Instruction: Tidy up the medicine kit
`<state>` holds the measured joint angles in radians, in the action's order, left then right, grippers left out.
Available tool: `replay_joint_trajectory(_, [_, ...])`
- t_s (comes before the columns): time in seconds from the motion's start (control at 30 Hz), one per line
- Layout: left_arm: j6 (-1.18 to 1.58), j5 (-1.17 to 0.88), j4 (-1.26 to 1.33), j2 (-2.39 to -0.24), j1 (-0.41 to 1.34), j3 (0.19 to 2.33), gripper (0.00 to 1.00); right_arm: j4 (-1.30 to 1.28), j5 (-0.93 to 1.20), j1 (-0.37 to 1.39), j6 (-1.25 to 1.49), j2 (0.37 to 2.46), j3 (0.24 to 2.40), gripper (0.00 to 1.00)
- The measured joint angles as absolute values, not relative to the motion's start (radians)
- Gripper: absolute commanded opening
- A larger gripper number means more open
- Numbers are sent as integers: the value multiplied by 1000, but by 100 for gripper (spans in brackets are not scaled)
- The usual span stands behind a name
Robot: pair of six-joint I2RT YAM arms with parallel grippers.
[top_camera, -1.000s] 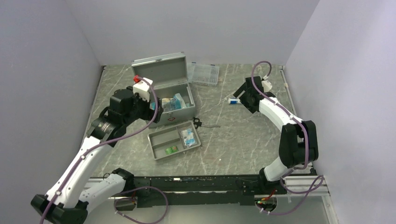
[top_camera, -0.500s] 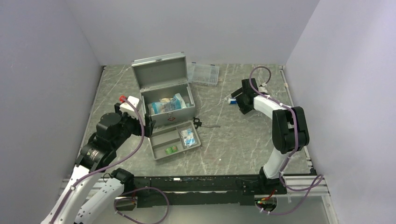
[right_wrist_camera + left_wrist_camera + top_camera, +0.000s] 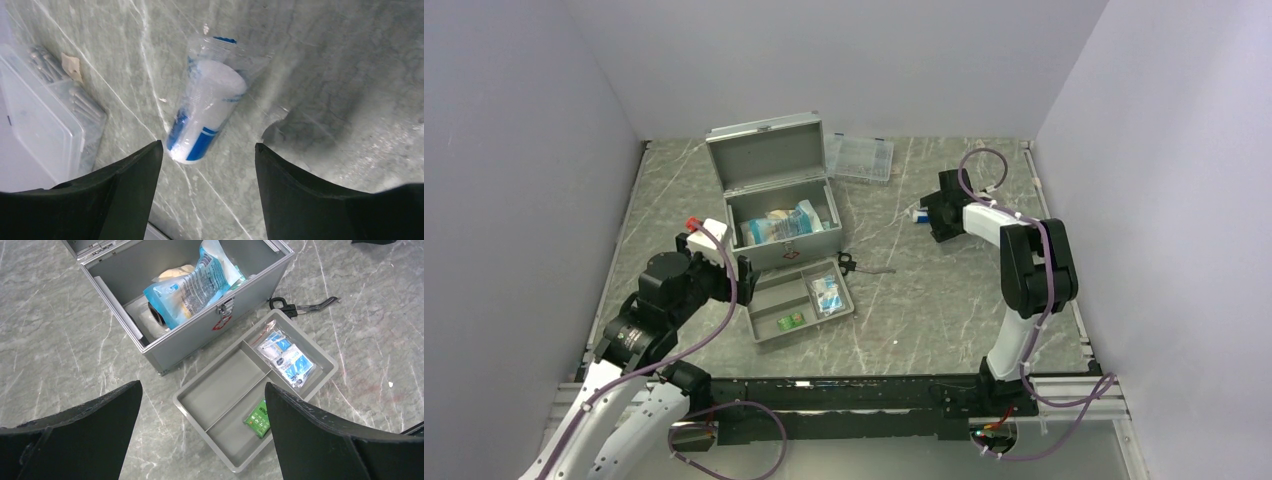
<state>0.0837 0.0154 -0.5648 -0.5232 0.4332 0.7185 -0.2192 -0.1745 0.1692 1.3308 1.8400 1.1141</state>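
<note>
Layout, left to right. Left gripper [image 3: 202, 390] hangs with fingers spread wide and nothing between them, looking down on the medicine kit [image 3: 200, 335] and the divided tray [image 3: 225, 380]. The kit sits centre-left on the table [image 3: 944, 300]: grey sheet-metal box, square corners, hinged lid [image 3: 764, 155] standing open at the back, latch and red mark on the front wall. Inside is a glossy blue pouch [image 3: 195, 282] leaning on end, with paler packs behind it.

The tray lies just beside the kit's front wall. It is shallow grey plastic with rounded corners and ribs between compartments. It holds a clear bag of sachets [image 3: 285, 355] and a small green packet [image 3: 258, 417]; the largest compartment is bare. Black-handled scissors [image 3: 300, 305] lie flat just right of the kit's front corner. A flat clear case [image 3: 861, 158] sits at the back.

Key relation: a wrapped roll [image 3: 207, 112], white with blue bands in crinkled clear film, lies flat right of centre. It is directly ahead of the right gripper [image 3: 207, 150], whose fingers are apart and empty. The roll's long axis runs roughly along the gripper's line of sight, slightly skewed, so the fingers straddle its short width. The right arm is much nearer to it. The kit lies well apart to that arm's left. My read: film is slippery, core looks soft.
</note>
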Motion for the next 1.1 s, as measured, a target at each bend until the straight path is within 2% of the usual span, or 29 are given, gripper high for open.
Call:
replay_joint_trajectory(0.23, [83, 5, -565, -542, 433, 718, 99, -213, -181, 162, 1356, 1880, 1151, 59])
replay_joint_trajectory(0.37, [83, -3, -565, -547, 433, 718, 99, -212, -182, 155, 1364, 1891, 1151, 50])
replay_joint_trajectory(0.5, [83, -4, -566, -548, 433, 718, 99, -208, -182, 147, 1367, 1893, 1151, 39])
replay_joint_trajectory(0.67, [83, -7, -566, -548, 433, 718, 99, -200, -181, 142, 1361, 1893, 1148, 19])
replay_joint_trajectory(0.8, [83, -14, -566, -551, 433, 718, 100, -172, -176, 141, 1345, 1893, 1137, 10])
replay_joint_trajectory(1.1, [83, -15, -566, -554, 433, 718, 99, -159, -153, 140, 1222, 1842, 1089, 4])
